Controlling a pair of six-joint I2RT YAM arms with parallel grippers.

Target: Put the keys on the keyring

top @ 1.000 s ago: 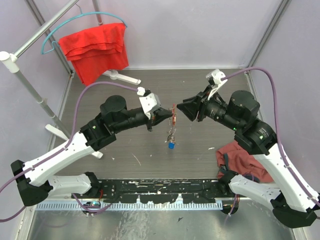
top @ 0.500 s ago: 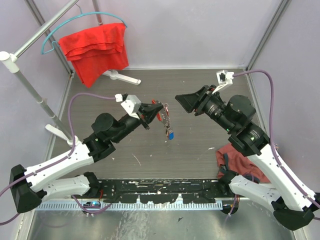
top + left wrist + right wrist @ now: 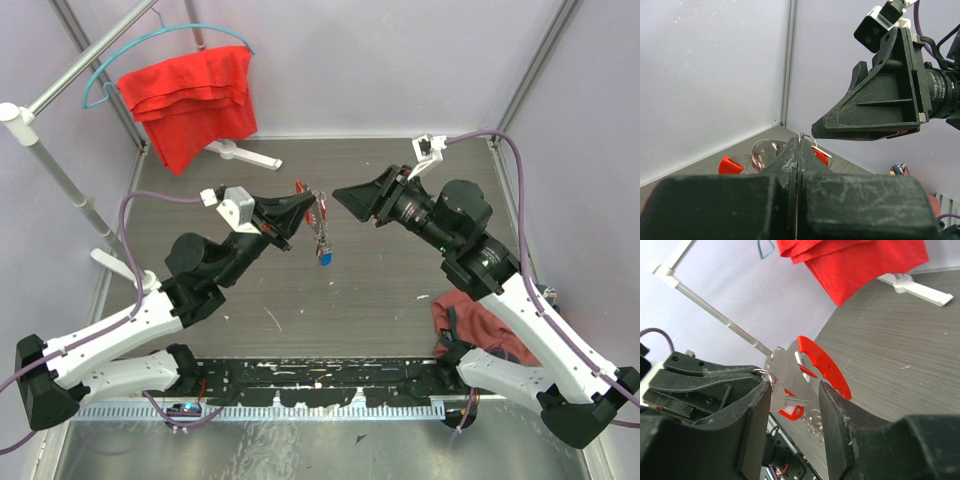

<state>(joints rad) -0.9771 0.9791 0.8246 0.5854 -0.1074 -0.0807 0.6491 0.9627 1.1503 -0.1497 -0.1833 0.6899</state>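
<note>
The keys (image 3: 321,235) hang as a small bunch in mid-air over the table, silver blades with red heads and a blue tag (image 3: 326,258) at the bottom. They dangle from a thin wire keyring (image 3: 801,136) that my left gripper (image 3: 304,206) is shut on at its tips. In the left wrist view, red key heads (image 3: 728,164) and loose rings (image 3: 762,149) show behind the shut fingers. My right gripper (image 3: 342,197) faces the bunch from the right and is open. In the right wrist view a silver key (image 3: 790,374) and a red curved piece (image 3: 823,366) lie in the gap between its fingers (image 3: 754,426), touching neither.
A red cloth (image 3: 190,92) hangs on a teal hanger on a white rack (image 3: 45,150) at the back left. A dark red cloth (image 3: 480,322) lies on the table by the right arm's base. Grey walls close in the back and sides.
My left arm has swung left and toward the back wall, carrying the bunch with it. My right gripper has followed leftwards, and its jaws have widened a little.
</note>
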